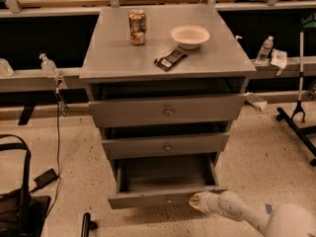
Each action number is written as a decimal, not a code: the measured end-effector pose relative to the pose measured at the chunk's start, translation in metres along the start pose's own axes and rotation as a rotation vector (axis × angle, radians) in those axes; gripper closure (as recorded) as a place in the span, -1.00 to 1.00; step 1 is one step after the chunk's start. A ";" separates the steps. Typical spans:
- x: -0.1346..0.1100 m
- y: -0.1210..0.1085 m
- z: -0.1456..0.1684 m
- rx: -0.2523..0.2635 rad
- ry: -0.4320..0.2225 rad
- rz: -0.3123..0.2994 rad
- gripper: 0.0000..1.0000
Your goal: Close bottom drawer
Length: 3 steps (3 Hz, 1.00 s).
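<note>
On the cabinet's (168, 111) counter (113, 58), a can (137, 27) stands at the left rear, a dark snack bar (170, 59) lies near the middle, and a white bowl (190, 36) sits to the right. At the cabinet's foot the bottom drawer (165, 199) stands pulled out. The claw (197, 201) is at the right end of its front panel; I cannot tell how far it is spread.

White arm (247, 216), cream-tipped gripper (197, 201)
The arm is smooth, glossy white, built of rounded, bulbous segments widening toward a broad shell. The gripper, low in the camera view and right of centre, is pale yellowish-cream.
</note>
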State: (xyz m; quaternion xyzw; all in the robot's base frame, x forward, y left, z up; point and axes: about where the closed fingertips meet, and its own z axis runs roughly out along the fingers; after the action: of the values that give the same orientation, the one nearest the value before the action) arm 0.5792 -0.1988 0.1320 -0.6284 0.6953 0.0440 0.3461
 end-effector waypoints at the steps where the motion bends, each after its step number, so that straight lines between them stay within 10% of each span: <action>1: -0.004 -0.013 0.014 0.015 -0.010 -0.012 1.00; 3: -0.003 -0.019 0.021 0.010 -0.025 -0.021 1.00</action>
State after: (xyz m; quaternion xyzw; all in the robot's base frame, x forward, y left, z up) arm 0.6054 -0.1898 0.1246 -0.6331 0.6847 0.0445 0.3583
